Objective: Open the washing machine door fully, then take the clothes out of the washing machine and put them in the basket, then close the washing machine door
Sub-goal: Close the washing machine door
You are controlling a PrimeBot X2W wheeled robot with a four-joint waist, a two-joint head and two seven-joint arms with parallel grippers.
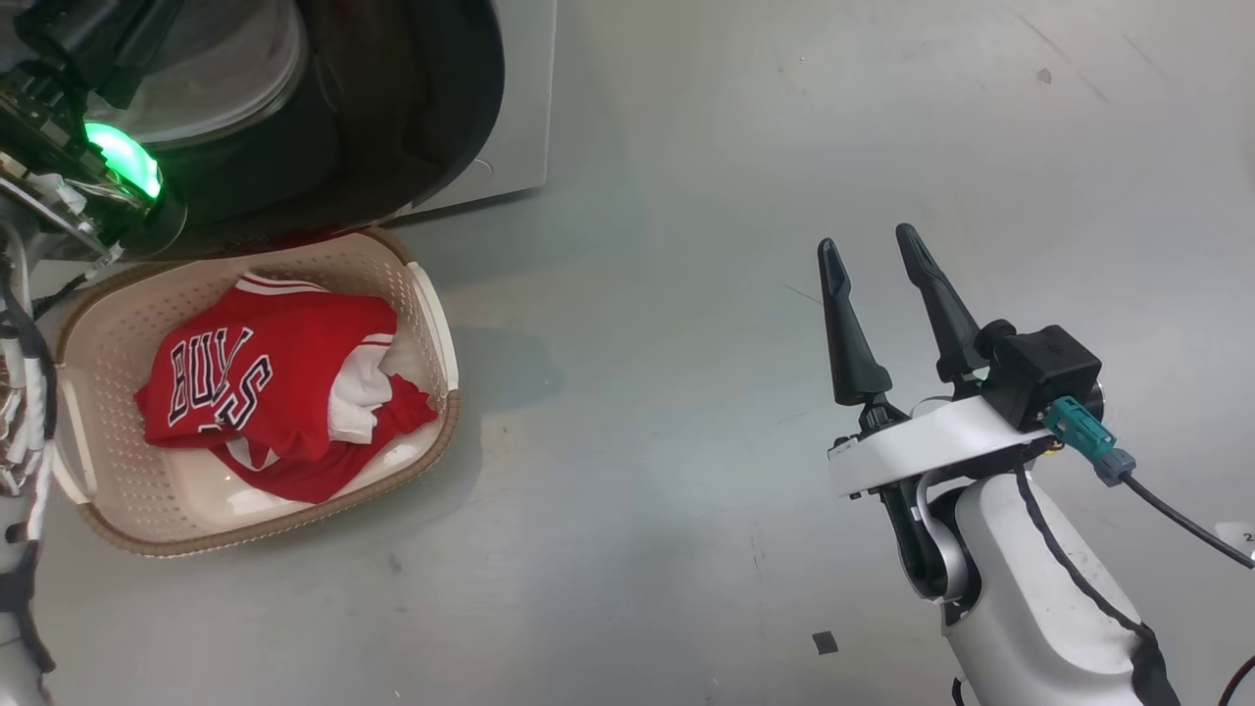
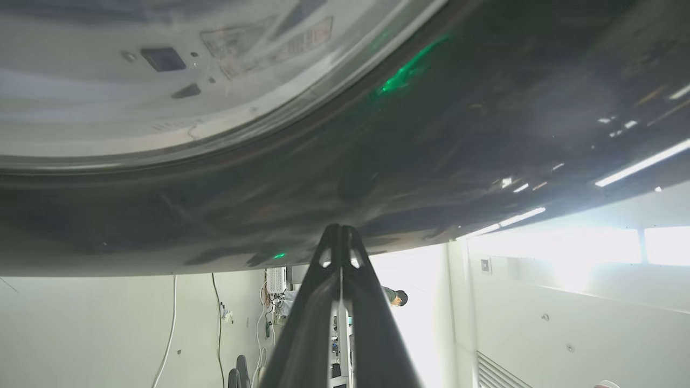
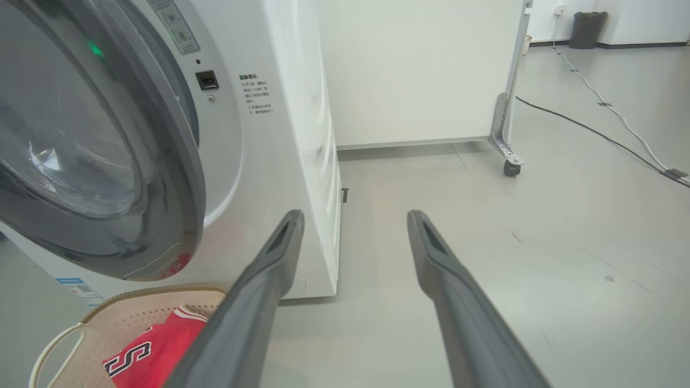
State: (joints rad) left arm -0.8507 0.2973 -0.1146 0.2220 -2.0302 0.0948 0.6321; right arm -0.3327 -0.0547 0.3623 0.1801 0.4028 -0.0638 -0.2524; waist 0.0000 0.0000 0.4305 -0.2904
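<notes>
The clothes (image 1: 275,392) lie in the basket (image 1: 446,431) on the floor (image 1: 686,441), just below the washing machine door (image 2: 377,161), which stands ajar. The left pincer (image 2: 340,231) is pressed together with its tips at the door's glossy edge, probably to serve as one stiff pusher for closing. The right pincer (image 1: 867,245) is spread and empty, well clear of the door's swing

White right forearm (image 1: 1039,588); right claw (image 1: 865,238) long black tapered fingers; teal connector (image 1: 1079,428), black cable (image 1: 1177,517).
</notes>
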